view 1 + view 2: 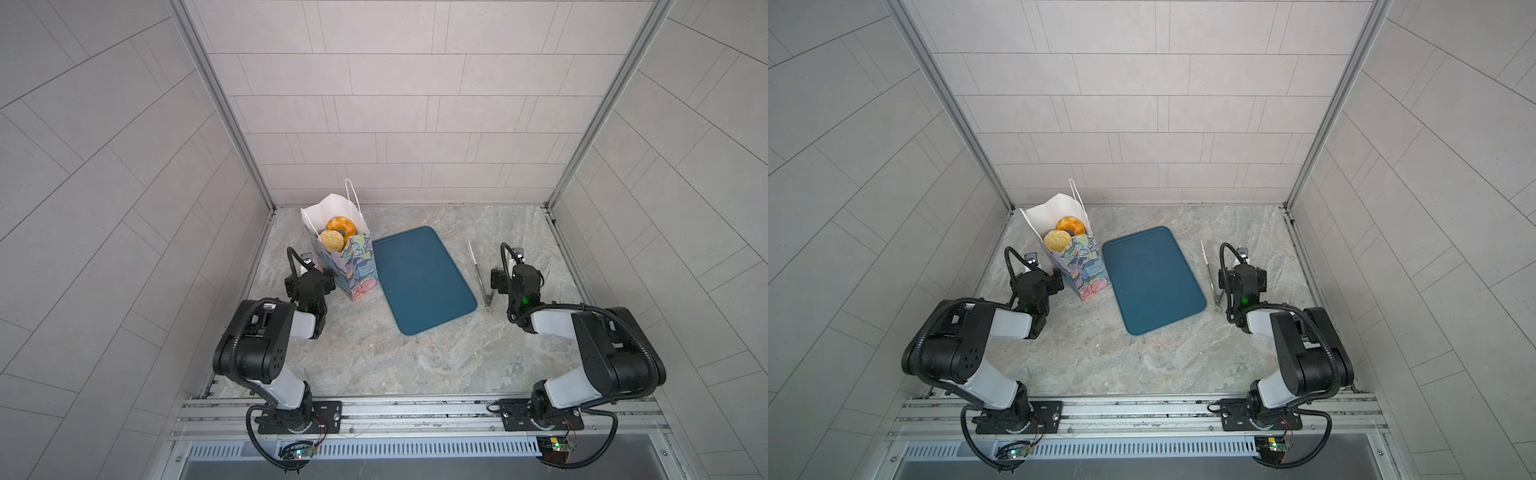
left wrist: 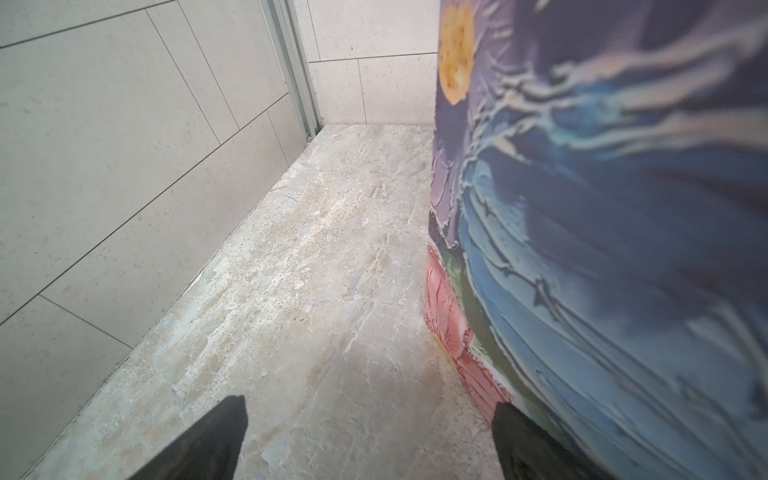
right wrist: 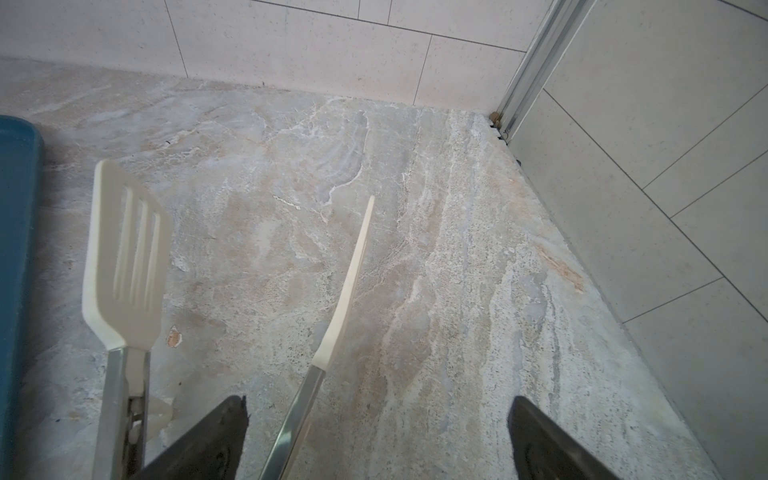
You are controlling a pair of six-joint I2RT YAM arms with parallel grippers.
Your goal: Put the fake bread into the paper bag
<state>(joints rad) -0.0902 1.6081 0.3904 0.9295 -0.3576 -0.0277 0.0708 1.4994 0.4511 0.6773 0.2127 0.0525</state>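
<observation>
The paper bag (image 1: 355,270) stands upright at the back left of the table, open at the top, and is seen in both top views. Two pieces of fake bread show inside it: an orange ring (image 1: 341,226) and a pale round bun (image 1: 331,240). My left gripper (image 2: 370,415) is open and empty, low beside the bag (image 2: 602,249). One of its fingertips (image 2: 505,411) is right against the bag's wall. On the right, my right gripper (image 3: 376,409) is open over the table. One metal arm of the white tongs (image 3: 124,257) runs through the gap between its fingers.
A flat dark teal tray (image 1: 424,282) lies bare between the bag and the tongs (image 1: 480,274). Tiled walls close in the table on the left, back and right. A metal rail carrying both arm bases runs along the front edge.
</observation>
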